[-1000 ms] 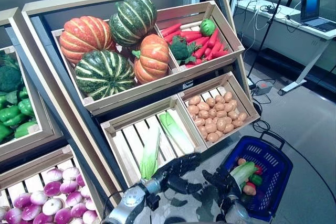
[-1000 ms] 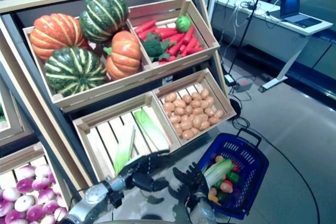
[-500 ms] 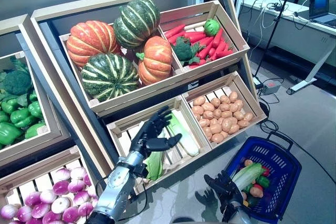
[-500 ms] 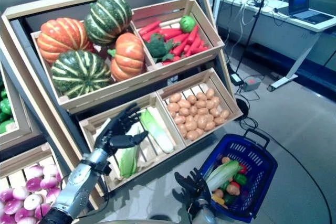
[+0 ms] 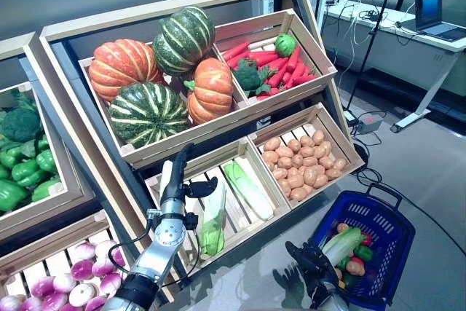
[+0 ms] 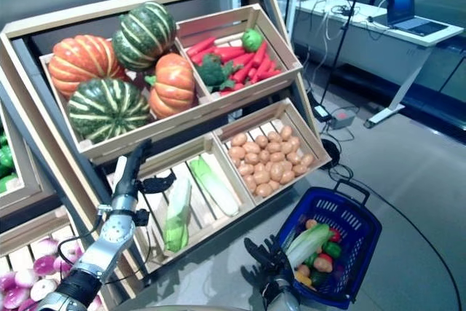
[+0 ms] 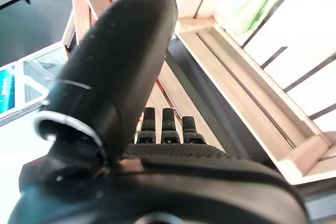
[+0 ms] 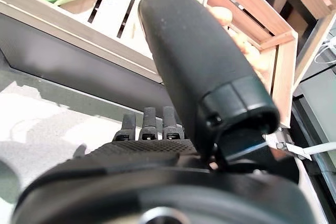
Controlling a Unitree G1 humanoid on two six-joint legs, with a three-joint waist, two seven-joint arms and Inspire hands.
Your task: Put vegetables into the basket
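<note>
Left hand (image 5: pixel 177 177): raised over the lower slatted crate (image 5: pixel 234 231), fingers straight, thumb out, holding nothing. Two green leafy vegetables (image 5: pixel 213 213) lie in that crate, just right of the hand, untouched. Right hand (image 5: pixel 309 267): low, fingers spread and relaxed, empty. Blue basket (image 5: pixel 384 228): on the floor just right of the right hand, containing a cabbage (image 5: pixel 342 243) and small vegetables

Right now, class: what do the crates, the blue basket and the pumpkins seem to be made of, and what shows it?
Crates: pale unfinished wood, seemingly; slats with gaps and visible grain.
Blue basket: probably moulded plastic; glossy, uniform blue lattice walls, dark handle.
Pumpkins: possibly plastic or foam replicas; very even colour and a smooth sheen, though real ones cannot be ruled out.
</note>
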